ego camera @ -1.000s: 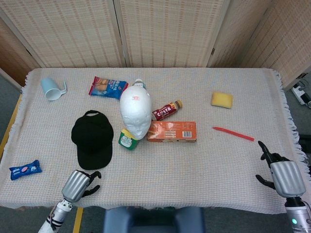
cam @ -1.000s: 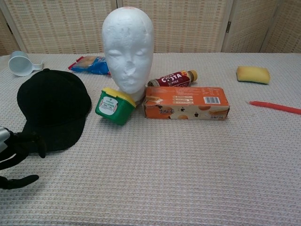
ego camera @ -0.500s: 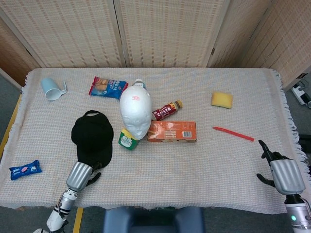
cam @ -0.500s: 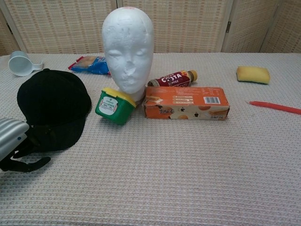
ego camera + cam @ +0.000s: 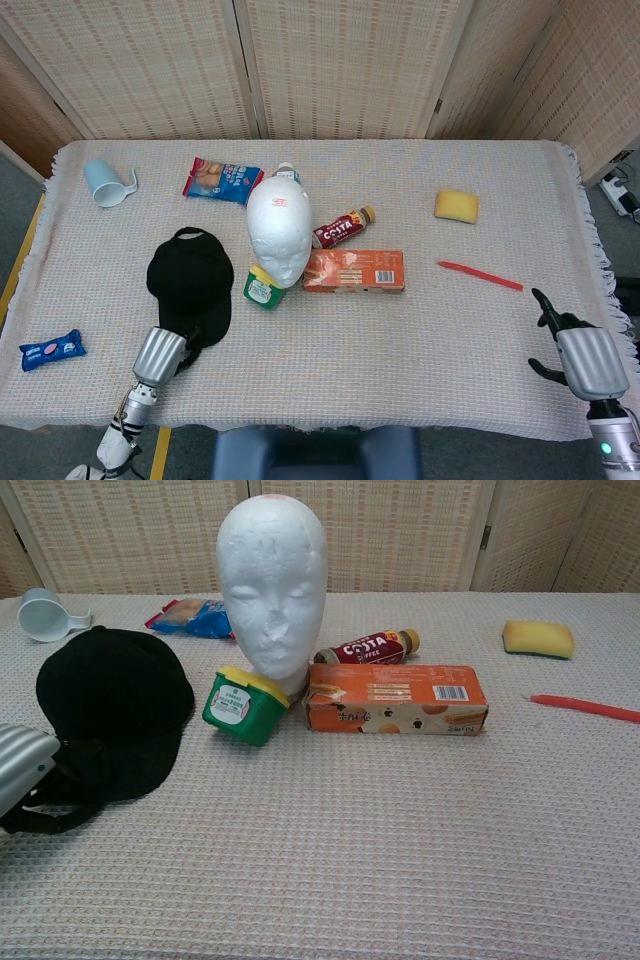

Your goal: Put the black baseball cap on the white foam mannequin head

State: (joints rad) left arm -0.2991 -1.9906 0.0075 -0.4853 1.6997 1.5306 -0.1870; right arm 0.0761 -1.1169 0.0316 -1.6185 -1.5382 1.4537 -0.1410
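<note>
Left hand (image 5: 160,352) touches the brim of the cap (image 5: 190,283); grip cannot be told; right hand (image 5: 585,360) spread, holding nothing.

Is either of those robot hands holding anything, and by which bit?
Right hand: nothing. Left hand is at the black baseball cap's brim; a grip cannot be told.

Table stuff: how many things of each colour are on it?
Black: 1, baseball cap
White: 2, foam mannequin head, bottle
Blue: 3, cup, snack bag, small packet
Green: 1, tub
Orange: 1, box
Brown: 1, Costa bottle
Yellow: 1, sponge
Red: 1, stick
Total: 11
</note>
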